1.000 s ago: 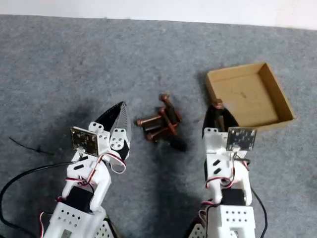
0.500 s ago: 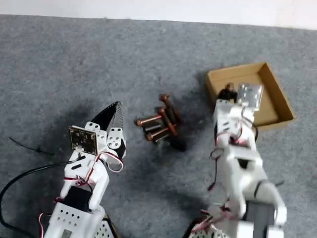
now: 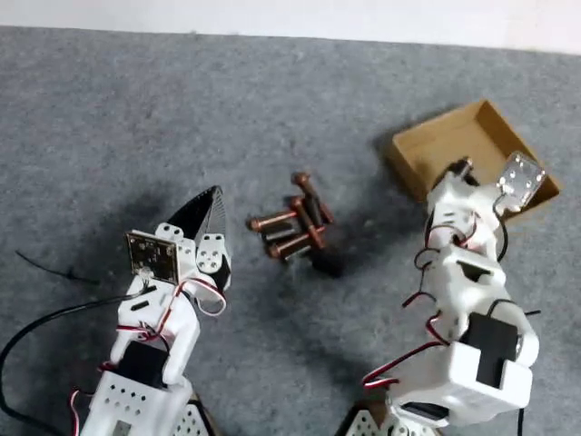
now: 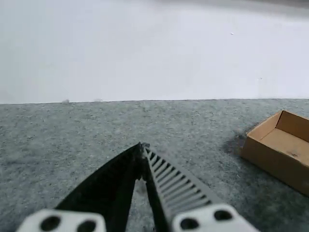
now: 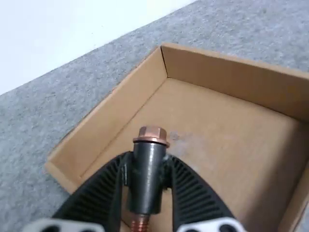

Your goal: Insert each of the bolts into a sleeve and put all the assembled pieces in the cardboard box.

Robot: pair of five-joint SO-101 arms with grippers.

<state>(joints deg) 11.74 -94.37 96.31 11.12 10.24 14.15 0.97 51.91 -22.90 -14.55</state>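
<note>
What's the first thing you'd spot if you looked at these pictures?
The right gripper holds a copper bolt inside a black sleeve over the open box. Next comes the heap of bolts and sleeves in the middle of the grey table, with the left gripper shut beside it.

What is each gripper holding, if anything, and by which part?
The right gripper holds an assembled piece over the cardboard box, clamped across its black sleeve, the copper bolt head free. The left gripper is shut, empty.
</note>
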